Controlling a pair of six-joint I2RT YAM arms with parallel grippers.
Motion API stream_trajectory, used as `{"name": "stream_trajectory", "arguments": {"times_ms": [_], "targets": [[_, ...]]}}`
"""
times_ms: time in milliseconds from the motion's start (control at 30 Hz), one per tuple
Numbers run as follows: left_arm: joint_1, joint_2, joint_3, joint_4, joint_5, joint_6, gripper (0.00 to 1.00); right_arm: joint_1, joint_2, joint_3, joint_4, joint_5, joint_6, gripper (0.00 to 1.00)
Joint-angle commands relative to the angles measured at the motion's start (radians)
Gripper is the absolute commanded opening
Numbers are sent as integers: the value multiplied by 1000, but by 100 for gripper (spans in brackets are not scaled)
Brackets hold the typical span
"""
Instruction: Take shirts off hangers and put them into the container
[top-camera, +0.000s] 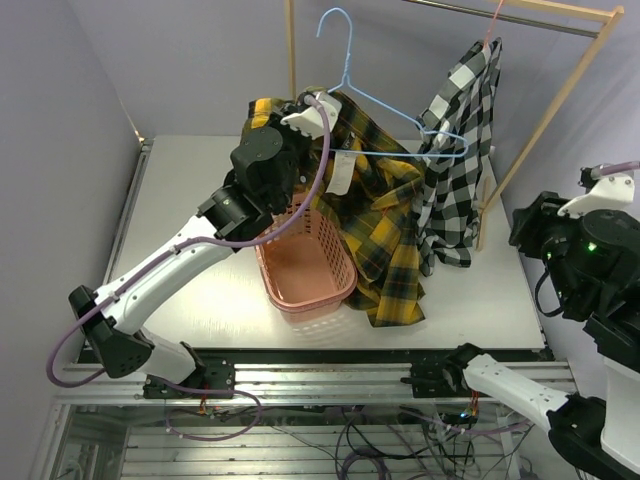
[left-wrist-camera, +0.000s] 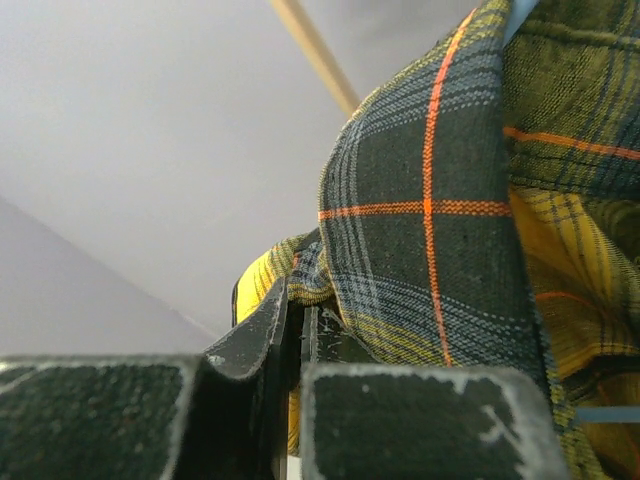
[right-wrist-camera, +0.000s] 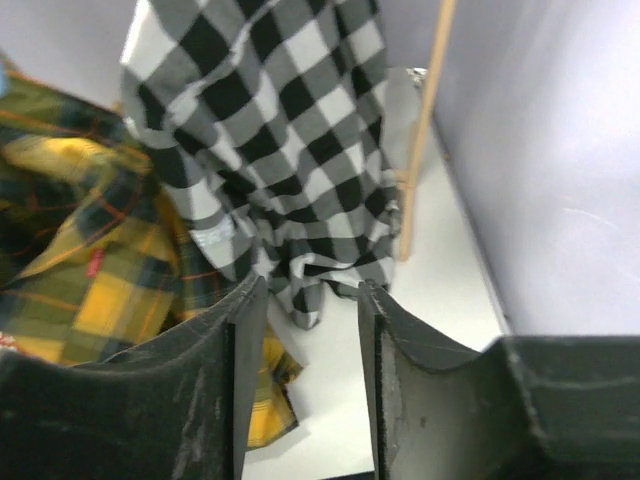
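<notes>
Smooth white tabletop (top-camera: 190, 260); left end effector (left-wrist-camera: 296, 325) clenches soft plaid shirt (left-wrist-camera: 430, 250), right end effector (right-wrist-camera: 311, 290) stands parted.

White table (top-camera: 200, 290) in view, and the salmon basket (top-camera: 318, 297) sits square in its middle. Just right of it, the yellow plaid shirt (top-camera: 390, 270) spills its hem onto the surface. Further right the check shirt (top-camera: 455, 200) hangs low beside the wooden rack post (top-camera: 511, 190), which stands on the table.
</notes>
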Motion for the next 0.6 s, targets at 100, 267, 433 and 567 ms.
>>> {"name": "stream_trajectory", "arguments": {"times_ms": [100,267,433,567], "targets": [[-4,75,57,25,275,-114,7,6,-91,-18,162,-319,-85,45],[-2,90,-30,182,457,-102,7,6,-58,67,112,-492,-93,46],[-1,89,-85,281,641,-124,7,6,-23,106,67,-592,-100,48],[-3,105,-76,310,711,-157,7,6,-8,88,56,-643,-110,50]]}}
